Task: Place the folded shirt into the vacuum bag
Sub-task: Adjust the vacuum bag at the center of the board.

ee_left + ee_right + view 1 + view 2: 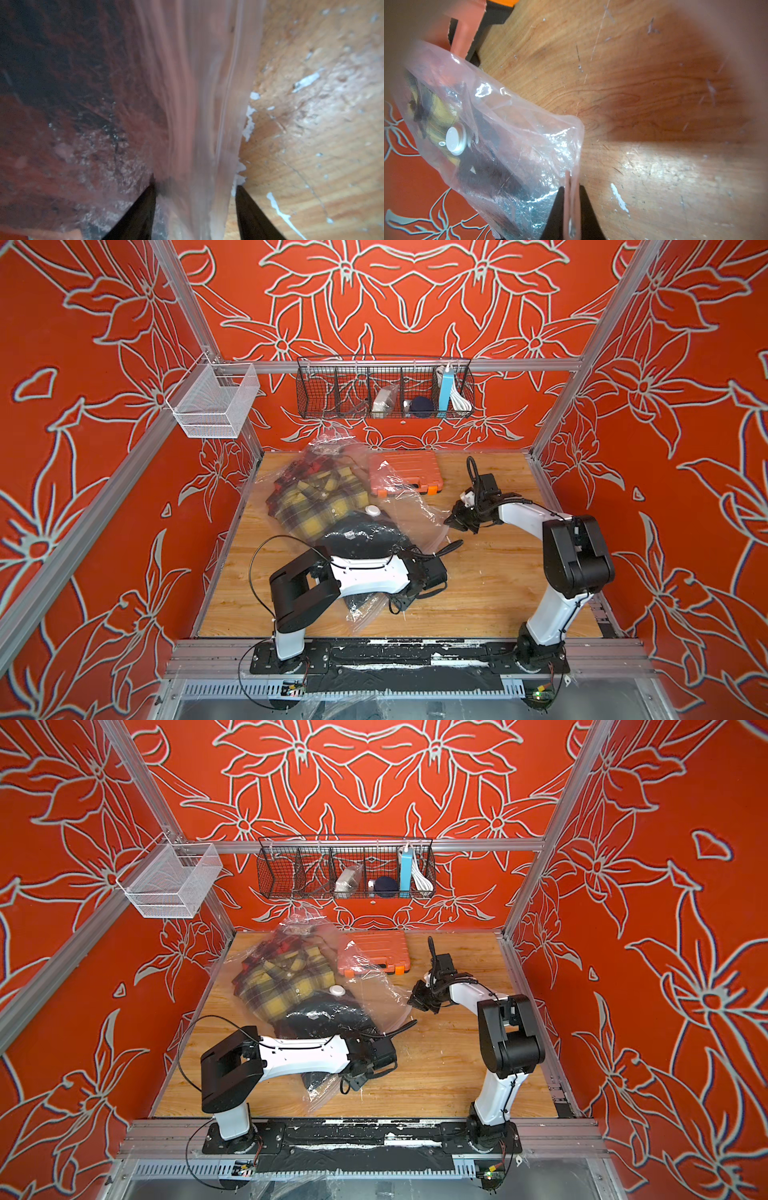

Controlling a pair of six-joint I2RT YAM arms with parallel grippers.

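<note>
Slippage risk: clear crinkly plastic vacuum bag (512, 124) may pull from right gripper (571, 188) pinching its edge; left gripper (195, 182) astride it, jaws apart

a: where do the two top views sit?
b: high above the front edge, side by side, facing down and inward over the whole table (498, 580).
a: and the wrist cameras?
b: each looks along its own fingers (141, 212), very close. both catch the vacuum bag (508, 135) and wood that the top views also show.
</note>
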